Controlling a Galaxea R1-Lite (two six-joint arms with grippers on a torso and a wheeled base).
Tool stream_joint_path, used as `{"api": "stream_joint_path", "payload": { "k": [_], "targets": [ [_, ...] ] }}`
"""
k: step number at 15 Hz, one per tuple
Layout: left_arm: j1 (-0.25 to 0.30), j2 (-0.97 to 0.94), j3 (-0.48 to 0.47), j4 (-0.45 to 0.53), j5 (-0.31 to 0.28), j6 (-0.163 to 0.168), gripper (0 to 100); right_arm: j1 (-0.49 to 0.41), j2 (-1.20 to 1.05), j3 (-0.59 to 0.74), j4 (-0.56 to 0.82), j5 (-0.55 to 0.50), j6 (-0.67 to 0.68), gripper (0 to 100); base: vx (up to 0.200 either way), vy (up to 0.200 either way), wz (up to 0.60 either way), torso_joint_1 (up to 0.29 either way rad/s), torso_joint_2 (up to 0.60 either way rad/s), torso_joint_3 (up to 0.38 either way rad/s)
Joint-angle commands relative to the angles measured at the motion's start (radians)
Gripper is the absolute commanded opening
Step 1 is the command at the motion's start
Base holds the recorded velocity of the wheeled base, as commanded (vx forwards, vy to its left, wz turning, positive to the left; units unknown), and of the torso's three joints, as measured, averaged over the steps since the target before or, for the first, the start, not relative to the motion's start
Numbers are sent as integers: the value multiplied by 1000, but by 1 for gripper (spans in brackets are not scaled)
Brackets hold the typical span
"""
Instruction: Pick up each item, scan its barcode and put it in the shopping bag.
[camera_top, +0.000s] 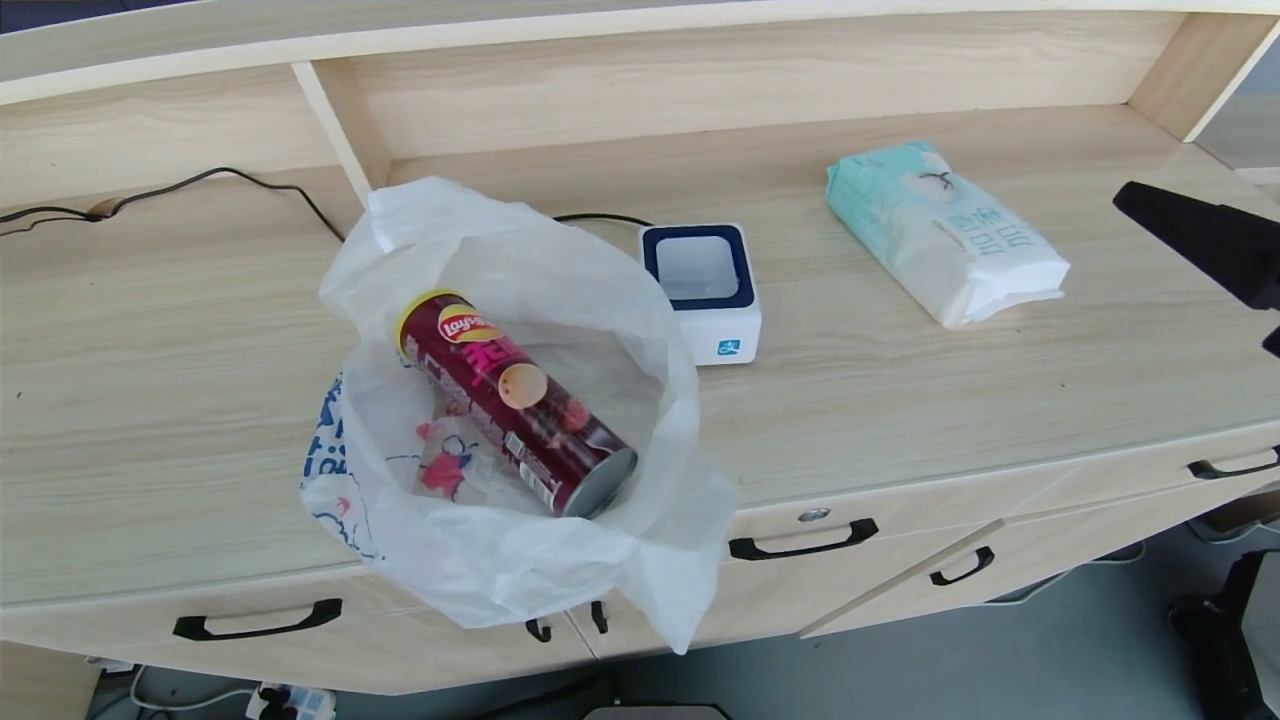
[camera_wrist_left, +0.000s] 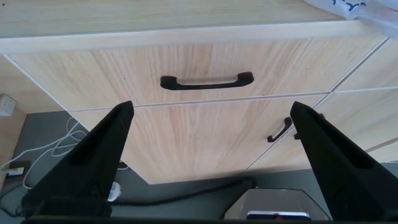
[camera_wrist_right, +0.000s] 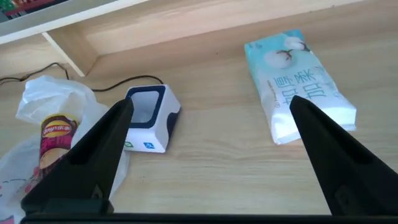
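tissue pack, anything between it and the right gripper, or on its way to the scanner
Nothing visible. Bare counter lies between the open right gripper and the tissue pack, and between the pack and the scanner. The shopping bag lies open beside the scanner.

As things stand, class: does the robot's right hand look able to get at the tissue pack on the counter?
Probably yes. The right hand hovers open near the tissue pack, which lies alone on the counter, with nothing between them.
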Motion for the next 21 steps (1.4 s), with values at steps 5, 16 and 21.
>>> {"api": "stream_joint_path", "payload": {
  "k": [5,16,21],
  "targets": [
    [0,0,0,-5,0,-3,100,-367,167,-250,290,461,-153,100,40,0,0,0,0,1],
    [0,2,0,-7,0,-6,100,-427,537,-763,768,581,-417,100,0,0,0,0,0,0],
    [0,2,0,-7,0,-7,100,-429,627,-875,779,584,-436,100,0,0,0,0,0,0]
  ]
}}
